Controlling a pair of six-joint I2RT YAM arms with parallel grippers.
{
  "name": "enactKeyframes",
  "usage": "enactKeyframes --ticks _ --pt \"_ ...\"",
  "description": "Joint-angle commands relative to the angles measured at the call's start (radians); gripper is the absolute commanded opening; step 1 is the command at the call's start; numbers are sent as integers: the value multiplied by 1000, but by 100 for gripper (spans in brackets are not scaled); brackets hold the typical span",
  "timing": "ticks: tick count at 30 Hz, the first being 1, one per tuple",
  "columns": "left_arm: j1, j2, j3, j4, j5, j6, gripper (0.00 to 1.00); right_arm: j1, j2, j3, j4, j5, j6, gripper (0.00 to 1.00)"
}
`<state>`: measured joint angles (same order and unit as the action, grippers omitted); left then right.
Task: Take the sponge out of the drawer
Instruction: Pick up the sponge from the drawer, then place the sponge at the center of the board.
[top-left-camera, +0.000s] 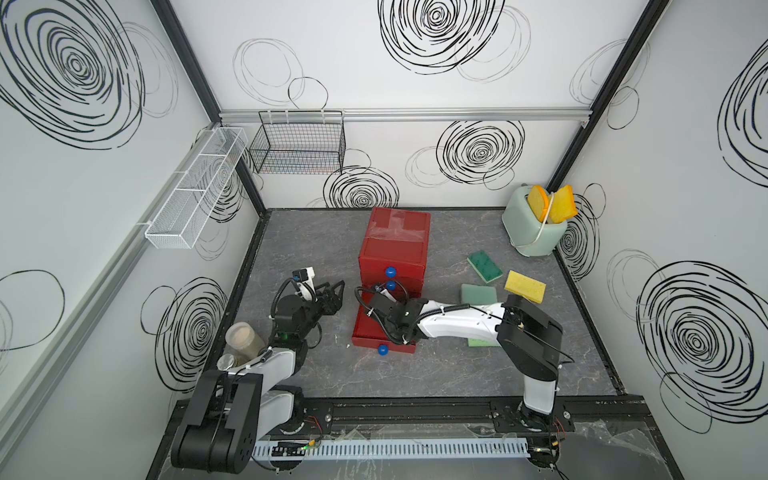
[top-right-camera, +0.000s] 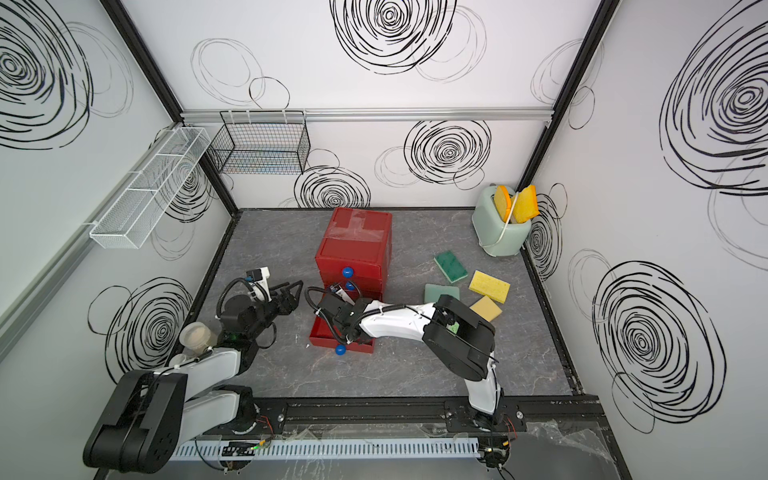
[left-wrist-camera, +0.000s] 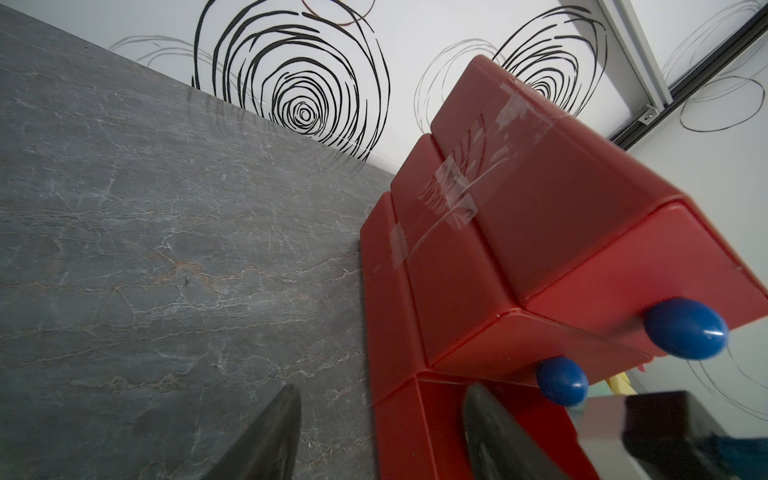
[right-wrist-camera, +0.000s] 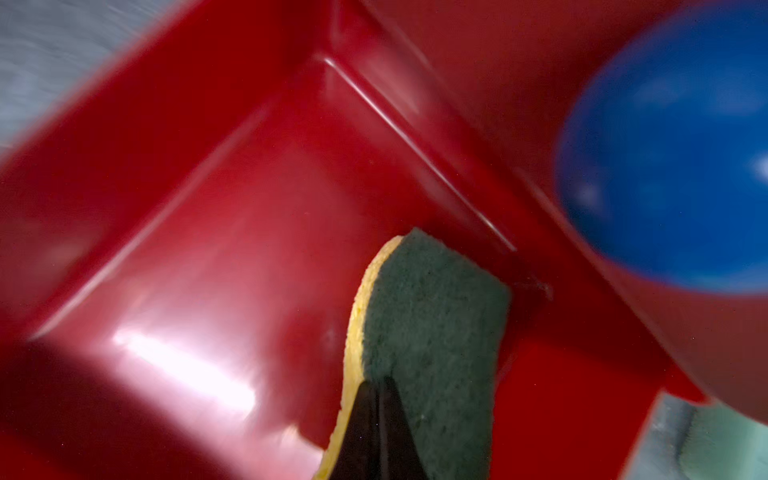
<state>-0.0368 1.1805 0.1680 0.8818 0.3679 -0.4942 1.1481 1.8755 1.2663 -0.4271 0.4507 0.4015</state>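
**Right gripper pinches sponge in open bottom drawer; left gripper hangs spread**

Top views: the right arm (top-left-camera: 453, 322) reaches across into the pulled-out bottom drawer (top-left-camera: 365, 332) of the red drawer unit (top-left-camera: 395, 245). Its wrist hides its fingers and the drawer's contents. The left gripper (top-left-camera: 334, 291) sits just beside the unit, fingers spread, holding nothing. Loose on the table beyond the arm are a green sponge (top-left-camera: 484, 266), a yellow sponge (top-left-camera: 525, 286) and a pale green sponge (top-left-camera: 478, 294). The elbow partly covers another green one. A tan sponge (top-right-camera: 486, 308) shows in a top view only. A jar (top-left-camera: 243, 338) stands by the left arm.

Left wrist: the left fingers (left-wrist-camera: 266, 436) are wide apart with only table and the drawer corner between them. The unit's two upper blue knobs (left-wrist-camera: 685, 328) are close by.

Right wrist (blurred): the right gripper (right-wrist-camera: 378, 380) has its fingers pressed together, pinching the sponge (right-wrist-camera: 432, 332). The sponge has a green face and a yellow edge, and it is bent, still inside the drawer near a corner. A blue knob (right-wrist-camera: 665, 166) looms just above. Only this view shows the sponge and the grip.
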Motion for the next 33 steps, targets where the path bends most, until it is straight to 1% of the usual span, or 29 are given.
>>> enactKeyframes --ticks 1,5,8,10,14,16,18,20,21,25,27,30,33 --pt "12 12 -7 64 8 2 66 18 -132 -13 1 -85 -53 0" --pt "11 11 -7 62 8 3 66 26 -242 -52 23 -189 -74 0" --pt "11 15 -9 66 7 2 66 38 -331 -121 47 -240 -93 0" --pt "14 16 -9 65 7 2 66 38 -408 -169 36 -242 -90 0" --pt "17 7 -16 63 4 3 66 37 -594 -192 -7 -222 -63 0" --pt "19 12 -16 66 5 3 66 28 -673 -181 -52 -167 -51 0" --pt "18 14 -16 67 6 2 66 -8 -723 -156 -125 -116 -46 0" --pt "18 16 -15 69 6 2 66 -78 -766 -160 -169 -83 -47 0" --pt "18 15 -16 69 4 2 66 -146 -786 -172 -185 -91 -44 0" --pt "20 3 -15 55 3 7 66 -458 -816 -261 -170 -232 -63 0" --pt "20 -7 -14 41 -4 12 66 -560 -799 -293 -131 -259 -86 0" --pt "20 -3 -9 39 -9 17 66 -669 -732 -311 -38 -323 -118 0" --pt "21 18 -8 46 -15 16 66 -728 -641 -297 65 -381 -147 0"
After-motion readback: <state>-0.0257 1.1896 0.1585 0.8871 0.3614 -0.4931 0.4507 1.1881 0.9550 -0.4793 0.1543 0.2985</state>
